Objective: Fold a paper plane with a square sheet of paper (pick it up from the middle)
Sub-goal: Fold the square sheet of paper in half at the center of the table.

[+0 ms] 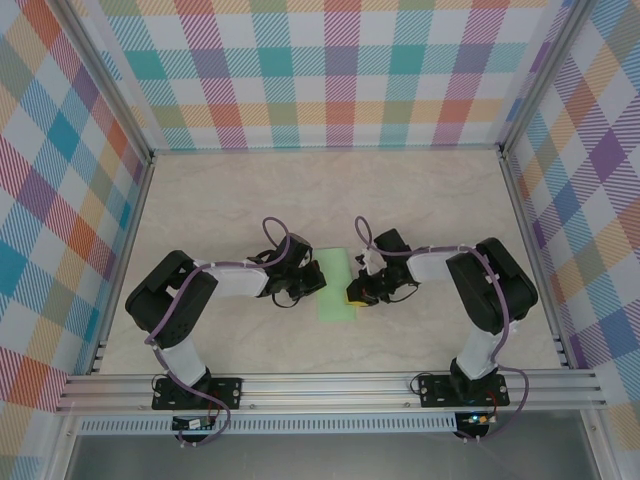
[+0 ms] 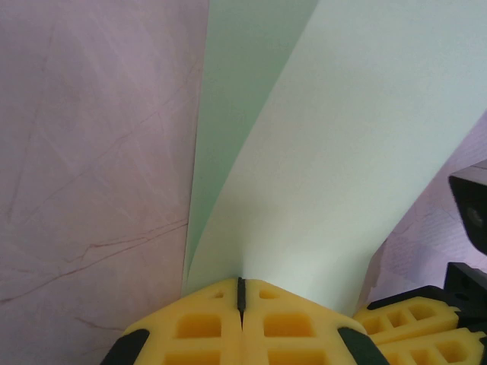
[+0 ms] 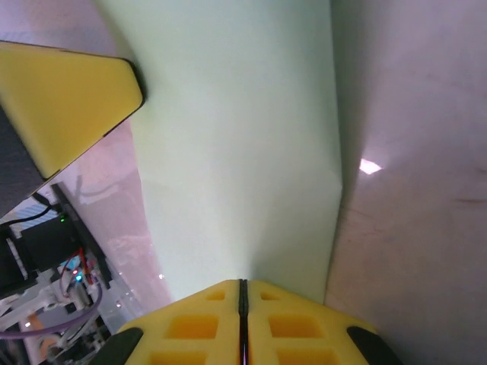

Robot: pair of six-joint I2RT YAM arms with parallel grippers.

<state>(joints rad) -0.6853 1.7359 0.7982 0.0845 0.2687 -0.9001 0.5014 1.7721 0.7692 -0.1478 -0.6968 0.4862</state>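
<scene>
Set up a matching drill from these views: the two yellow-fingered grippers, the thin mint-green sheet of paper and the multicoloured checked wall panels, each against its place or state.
Column 1:
1. left gripper, yellow-fingered
2. right gripper, yellow-fingered
3. thin mint-green sheet of paper
4. multicoloured checked wall panels

Column 2:
A. stand around the beige marbled table
B. shut on the paper's right-hand edge
C. spans the gap between the two arms
D. shut on the paper's left-hand edge

Pairs: 1-D, 2-B, 3-C, 4-A

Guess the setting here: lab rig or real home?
Probably a lab data-collection cell: aluminium frame around a marble-look table, plaid backdrop panels on three sides.
</scene>
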